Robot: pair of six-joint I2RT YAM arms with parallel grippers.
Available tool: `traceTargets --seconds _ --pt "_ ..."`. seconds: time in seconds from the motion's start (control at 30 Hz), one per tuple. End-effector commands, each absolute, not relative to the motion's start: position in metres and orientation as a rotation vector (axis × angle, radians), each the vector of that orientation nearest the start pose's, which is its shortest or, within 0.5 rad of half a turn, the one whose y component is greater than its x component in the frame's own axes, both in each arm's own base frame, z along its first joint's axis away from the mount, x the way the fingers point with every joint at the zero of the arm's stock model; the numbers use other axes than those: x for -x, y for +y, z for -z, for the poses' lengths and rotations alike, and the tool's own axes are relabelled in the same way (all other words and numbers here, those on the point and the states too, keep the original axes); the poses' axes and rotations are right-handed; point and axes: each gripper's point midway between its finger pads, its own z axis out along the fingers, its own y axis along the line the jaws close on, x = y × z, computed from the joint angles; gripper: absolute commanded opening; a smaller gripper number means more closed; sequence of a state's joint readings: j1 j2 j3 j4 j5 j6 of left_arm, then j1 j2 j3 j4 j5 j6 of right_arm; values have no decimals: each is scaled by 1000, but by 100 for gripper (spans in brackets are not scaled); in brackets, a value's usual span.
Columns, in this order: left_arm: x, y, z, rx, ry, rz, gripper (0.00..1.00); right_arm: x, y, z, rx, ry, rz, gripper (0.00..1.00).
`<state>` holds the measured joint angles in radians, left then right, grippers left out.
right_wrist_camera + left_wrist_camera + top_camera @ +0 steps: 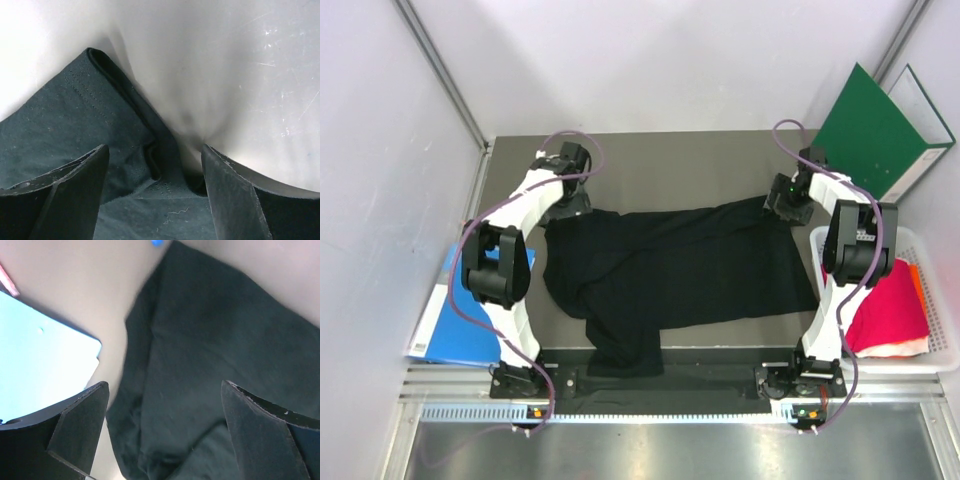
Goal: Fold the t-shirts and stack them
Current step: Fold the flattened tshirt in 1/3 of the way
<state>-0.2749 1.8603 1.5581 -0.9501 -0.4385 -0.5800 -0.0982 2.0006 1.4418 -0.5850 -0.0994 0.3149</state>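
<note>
The black t-shirt (670, 270) lies spread across the middle of the table, one part hanging over the near edge. My left gripper (567, 212) is open over the shirt's far left corner; the left wrist view shows black cloth (210, 355) between the spread fingers. My right gripper (786, 205) is open over the shirt's far right corner, and the right wrist view shows the hemmed corner (125, 130) between its fingers. The magenta-red t-shirt (890, 305) lies in the white basket (942, 330) at the right, with white and orange cloth beside it.
A blue folder (440, 310) lies at the table's left edge and shows pale in the left wrist view (40, 365). A green folder (880, 130) leans at the far right corner. Walls close in the left, back and right.
</note>
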Motion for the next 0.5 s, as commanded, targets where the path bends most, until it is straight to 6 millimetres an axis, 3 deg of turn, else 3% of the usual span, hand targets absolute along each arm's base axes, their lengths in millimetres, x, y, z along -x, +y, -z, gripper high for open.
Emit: traceTargets --seconds 0.0,0.23,0.47 --pt "-422 -51 -110 478 2580 -277 96 -457 -22 -52 -537 2593 -196 74" --pt "-439 -56 -83 486 2624 -245 93 -480 -10 -32 -534 2571 -298 73" --pt "-453 -60 -70 503 2620 -236 89 -494 -4 -15 -512 2573 -356 73"
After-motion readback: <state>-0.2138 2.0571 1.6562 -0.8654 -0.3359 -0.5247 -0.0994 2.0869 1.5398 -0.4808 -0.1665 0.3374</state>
